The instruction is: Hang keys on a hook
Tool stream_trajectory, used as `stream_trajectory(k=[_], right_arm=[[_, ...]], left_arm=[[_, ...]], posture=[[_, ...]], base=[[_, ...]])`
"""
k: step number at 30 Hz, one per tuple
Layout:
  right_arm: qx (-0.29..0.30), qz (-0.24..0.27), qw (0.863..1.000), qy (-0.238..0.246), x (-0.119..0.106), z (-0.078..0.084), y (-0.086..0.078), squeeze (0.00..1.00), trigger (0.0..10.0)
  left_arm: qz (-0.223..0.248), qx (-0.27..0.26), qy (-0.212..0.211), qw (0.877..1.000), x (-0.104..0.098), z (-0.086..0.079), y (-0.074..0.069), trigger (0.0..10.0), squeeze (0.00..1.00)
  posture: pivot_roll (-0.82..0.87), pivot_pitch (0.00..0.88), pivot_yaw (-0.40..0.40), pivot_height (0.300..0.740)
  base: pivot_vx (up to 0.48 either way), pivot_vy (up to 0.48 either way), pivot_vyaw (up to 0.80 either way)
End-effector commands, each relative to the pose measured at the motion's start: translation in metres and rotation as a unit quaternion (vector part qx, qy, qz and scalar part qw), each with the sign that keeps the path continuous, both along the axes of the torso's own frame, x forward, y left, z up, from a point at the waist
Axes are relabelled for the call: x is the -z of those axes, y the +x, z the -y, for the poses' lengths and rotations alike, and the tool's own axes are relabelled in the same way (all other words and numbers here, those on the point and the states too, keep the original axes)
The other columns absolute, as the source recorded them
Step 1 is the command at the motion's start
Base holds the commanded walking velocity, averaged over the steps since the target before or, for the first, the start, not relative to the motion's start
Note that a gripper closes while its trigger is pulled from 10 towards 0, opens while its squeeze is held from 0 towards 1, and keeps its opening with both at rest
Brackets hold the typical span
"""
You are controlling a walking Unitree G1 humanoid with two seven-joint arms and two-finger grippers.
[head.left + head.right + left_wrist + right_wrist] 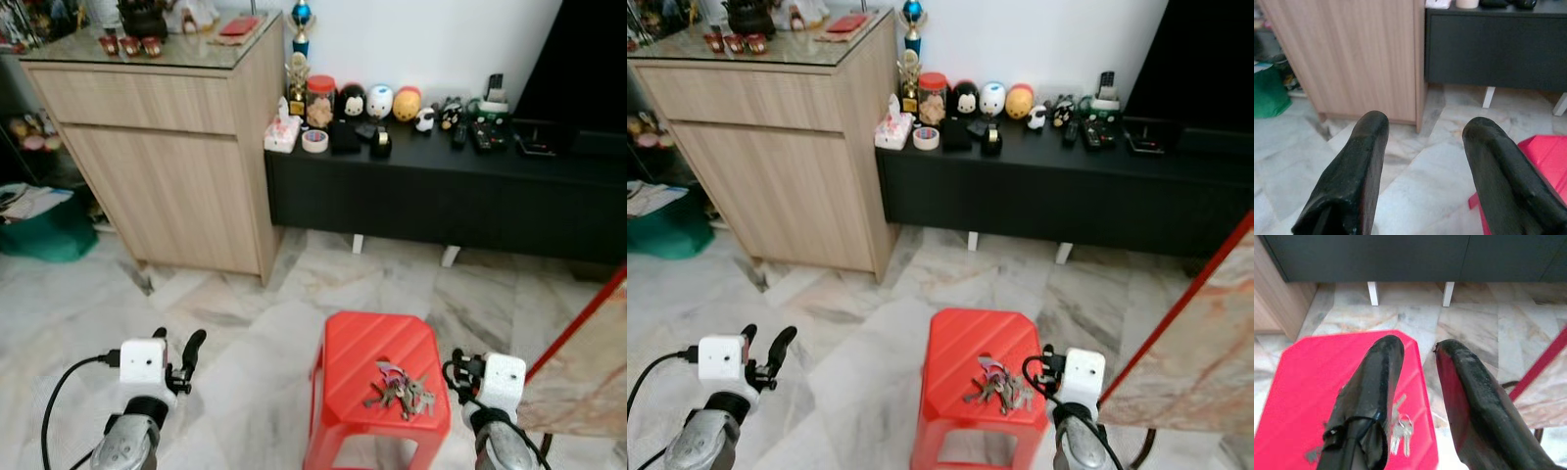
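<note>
pale marble floor (245,333); a wooden cabinet (167,147) stands against the white wall (421,39), a low black console (441,186) just beside it.

Head views: even, bright indoor light; soft, short shadows under stool (382,392) and black console (451,196). White wall (431,39) near overexposed. Glass cabinet top (186,54) shows faint sheen. Slight softness overall, no motion blur. Wrist views: floor (1415,171) sharp enough; near black fingers (1356,181) out of focus, edges soft. Red stool strongly saturated.
</note>
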State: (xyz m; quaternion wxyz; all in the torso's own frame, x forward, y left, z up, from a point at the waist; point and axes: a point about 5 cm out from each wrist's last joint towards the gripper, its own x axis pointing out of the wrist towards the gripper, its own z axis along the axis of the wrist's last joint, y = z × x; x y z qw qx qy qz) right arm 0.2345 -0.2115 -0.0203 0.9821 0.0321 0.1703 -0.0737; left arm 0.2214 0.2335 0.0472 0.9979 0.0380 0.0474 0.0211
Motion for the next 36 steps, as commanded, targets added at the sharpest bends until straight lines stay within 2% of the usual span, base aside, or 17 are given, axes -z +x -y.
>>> stream_trajectory(k=[1,8,10,13,15,25,36], right_arm=[[0.018,-0.007,1.0,-0.001,0.0,0.009,0.0,0.0,10.0],[0.011,-0.025,1.0,0.004,0.004,0.013,-0.002,0.0,10.0],[-0.006,-0.037,0.999,0.016,0.008,0.01,-0.005,0.0,10.0],[-0.007,-0.037,0.999,0.007,0.008,0.012,-0.007,0.0,10.0],[-0.003,-0.024,1.0,0.009,0.007,0.012,-0.007,0.0,10.0],[-0.022,-0.025,0.999,0.014,0.007,0.013,-0.008,0.0,10.0],[-0.022,-0.022,0.999,0.014,0.007,0.013,-0.008,0.0,10.0]], left_arm=[[-0.003,-0.014,-0.002,1.0,-0.001,-0.004,-0.006,10.0,0.0],[-0.021,-0.013,-0.007,1.0,0.007,0.002,-0.015,10.0,0.0],[-0.02,-0.014,-0.009,1.0,0.006,0.005,-0.014,10.0,0.0],[-0.018,-0.014,-0.01,1.0,0.004,0.006,-0.013,10.0,0.0],[-0.017,-0.012,-0.008,1.0,0.004,0.006,-0.011,10.0,0.0],[-0.024,-0.027,-0.015,0.999,0.005,0.003,-0.012,10.0,0.0],[-0.024,-0.026,-0.016,0.999,0.005,0.005,-0.011,10.0,0.0]], posture=[[0.09,0.004,-0.059,0.66],[0.07,0.013,-0.066,0.66],[0.07,0.013,-0.067,0.64],[0.06,0.019,-0.066,0.625],[0.06,0.024,-0.065,0.625],[0.06,0.009,-0.075,0.625],[0.06,0.008,-0.076,0.625]], base=[[0.0,0.0,0.0],[0.0,0.0,0.0],[0.0,0.0,0.0],[0.0,0.0,0.0],[0.0,0.0,0.0],[0.0,0.0,0.0],[0.0,0.2,0.0]])
